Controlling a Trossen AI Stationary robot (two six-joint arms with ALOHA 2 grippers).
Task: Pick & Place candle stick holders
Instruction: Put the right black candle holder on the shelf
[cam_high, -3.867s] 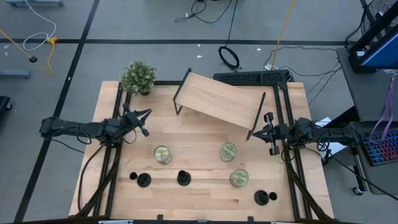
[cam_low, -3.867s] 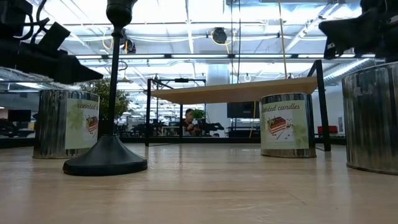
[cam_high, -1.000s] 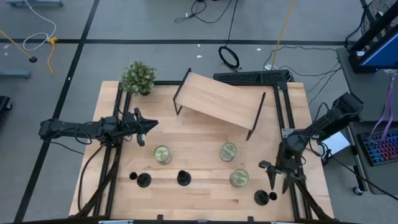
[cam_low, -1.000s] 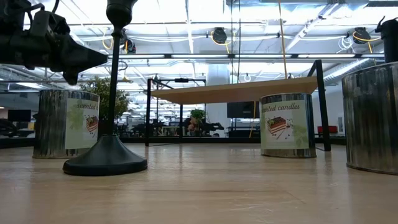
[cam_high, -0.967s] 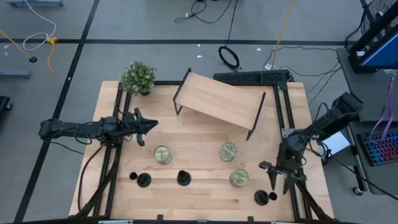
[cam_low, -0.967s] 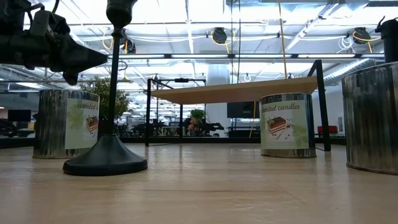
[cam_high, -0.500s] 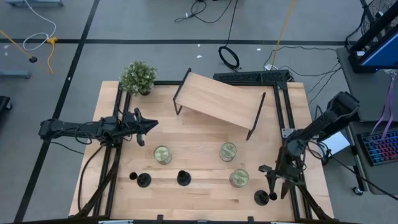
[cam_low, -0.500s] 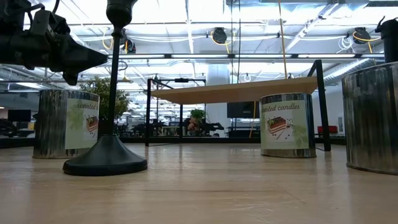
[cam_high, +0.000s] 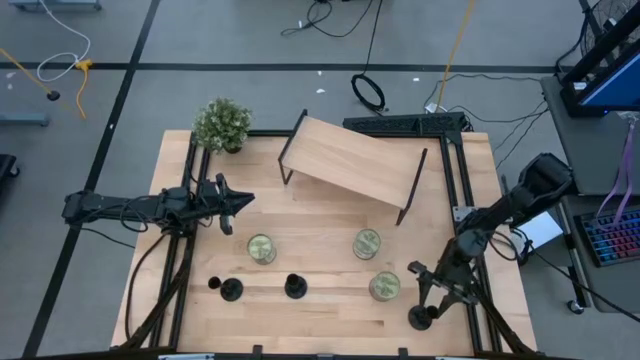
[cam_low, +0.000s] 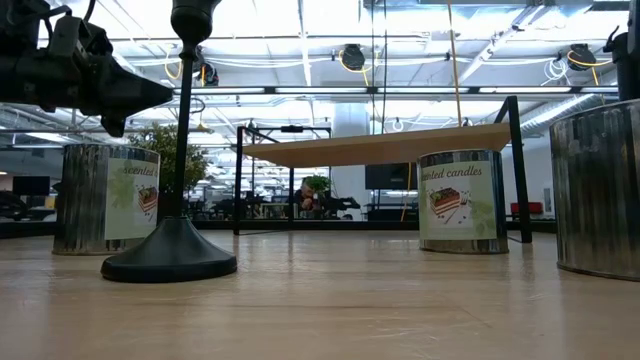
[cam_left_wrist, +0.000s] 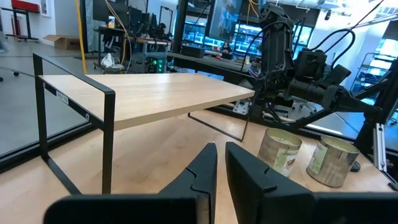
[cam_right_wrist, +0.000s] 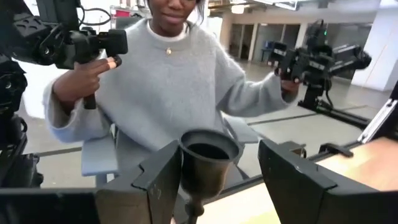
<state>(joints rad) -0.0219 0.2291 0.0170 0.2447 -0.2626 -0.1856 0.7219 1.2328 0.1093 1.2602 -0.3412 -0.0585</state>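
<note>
Three black candle stick holders stand on their round bases near the table's front edge: one at the left (cam_high: 231, 290), one beside it (cam_high: 295, 287), one at the right (cam_high: 420, 318). My right gripper (cam_high: 426, 300) is open at the right one, pointing toward the near edge. Its fingers stand on either side of the holder's cup top (cam_right_wrist: 208, 155), which is nearer one finger (cam_right_wrist: 165, 180). My left gripper (cam_high: 240, 200) hovers shut over the table's left part, holding nothing; the left wrist view shows its fingers (cam_left_wrist: 211, 168) together. My right gripper comes level at the holder's cup top (cam_right_wrist: 205, 163). The cup stands close against one finger (cam_right_wrist: 169, 174). Whether they touch, I cannot tell. The holder stands upright on the table.
Three greenish candle jars (cam_high: 261, 248) (cam_high: 367, 243) (cam_high: 385, 286) stand mid-table, the last close to my right gripper. A wooden shelf on black legs (cam_high: 350, 165) and a plant (cam_high: 222, 124) are at the back. A person (cam_right_wrist: 168, 74) sits beyond the near edge.
My right gripper has moved toward the table's near edge, down to the right candle stick holder, and its open fingers now flank the cup top. The holder has stayed put.
</note>
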